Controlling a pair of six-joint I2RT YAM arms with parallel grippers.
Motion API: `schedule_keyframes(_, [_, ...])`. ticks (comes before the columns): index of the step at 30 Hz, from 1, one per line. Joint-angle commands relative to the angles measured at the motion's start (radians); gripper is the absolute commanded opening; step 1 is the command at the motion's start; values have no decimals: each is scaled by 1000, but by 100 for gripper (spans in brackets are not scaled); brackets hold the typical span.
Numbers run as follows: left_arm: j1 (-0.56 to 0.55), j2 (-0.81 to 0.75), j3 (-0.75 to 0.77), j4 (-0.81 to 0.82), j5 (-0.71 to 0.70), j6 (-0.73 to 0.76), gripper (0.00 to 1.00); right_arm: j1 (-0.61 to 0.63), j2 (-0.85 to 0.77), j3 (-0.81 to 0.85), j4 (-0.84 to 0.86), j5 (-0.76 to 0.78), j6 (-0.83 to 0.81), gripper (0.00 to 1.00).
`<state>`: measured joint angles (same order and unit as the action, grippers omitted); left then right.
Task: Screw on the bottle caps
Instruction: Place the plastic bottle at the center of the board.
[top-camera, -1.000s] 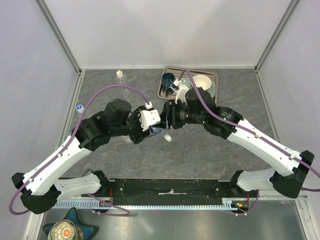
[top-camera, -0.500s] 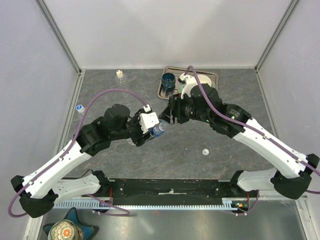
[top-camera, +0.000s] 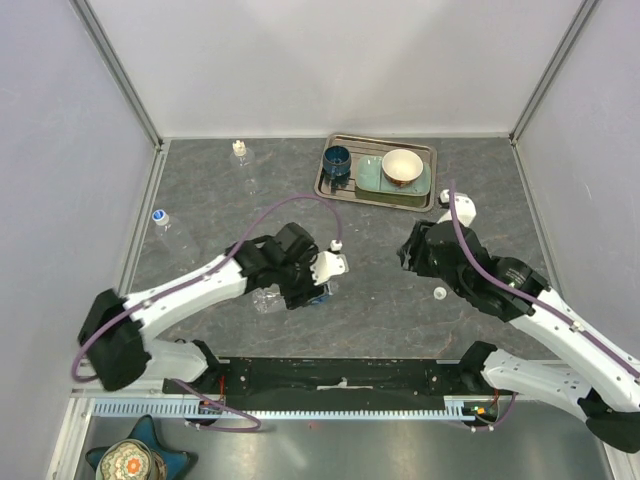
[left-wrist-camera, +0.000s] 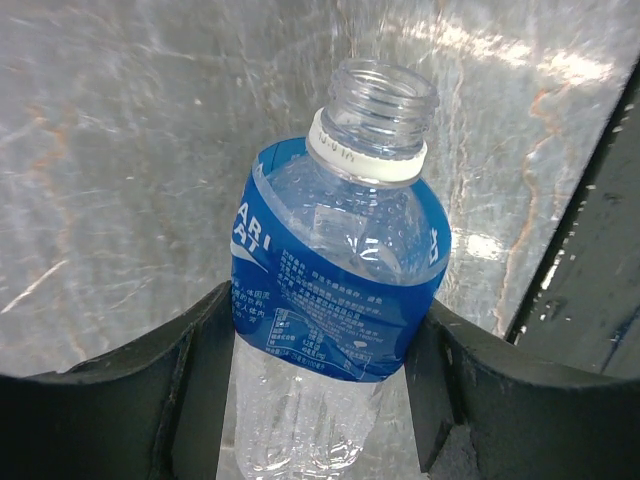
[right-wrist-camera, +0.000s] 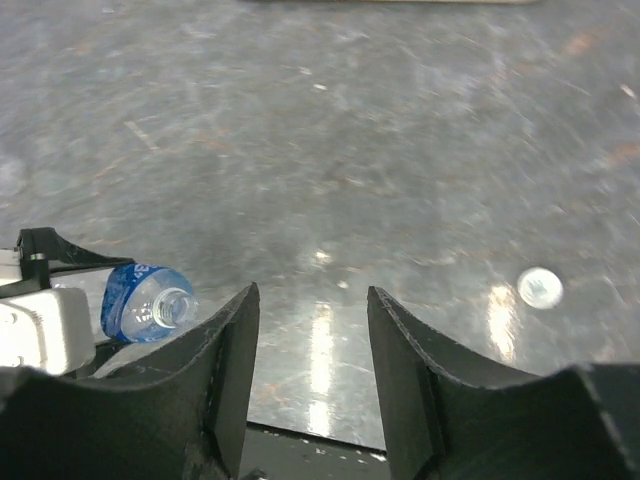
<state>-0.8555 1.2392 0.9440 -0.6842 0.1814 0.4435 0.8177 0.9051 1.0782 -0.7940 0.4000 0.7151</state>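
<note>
The loose cap (top-camera: 439, 293) lies flat on the table (top-camera: 520, 210), right of centre and toward the near edge, just to the right of my right gripper (right-wrist-camera: 313, 300), whose jaws stand wide apart and empty. The uncapped bottle (left-wrist-camera: 340, 270) is left of centre, clamped across its labelled body by my left gripper (left-wrist-camera: 320, 340). Assessment: centre the right jaws over the cap, pinch its rim squarely, and hold the bottle neck steady for threading.
</note>
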Motion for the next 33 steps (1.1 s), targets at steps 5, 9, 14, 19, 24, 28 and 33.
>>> schedule_keyframes(5, [-5,328,65,262,1,66,4,-11,15,-107,-285,258,396,41])
schedule_keyframes(9, [-5,393,128,282,7,69,21,-14,23,-176,-329,284,500,42])
schedule_keyframes(14, [-5,378,156,269,12,73,60,-31,35,-238,-309,303,552,50])
schedule_keyframes(19, [-4,283,153,212,47,98,99,-55,66,-242,-298,293,541,52])
schedule_keyframes(24, [-5,256,131,190,76,104,99,-89,121,-261,-232,258,495,55])
schedule_keyframes(28, [-4,209,159,141,70,109,99,-129,179,-268,-162,217,446,52])
schedule_keyframes(33, [-5,118,171,123,116,89,99,-218,204,-284,-136,212,442,38])
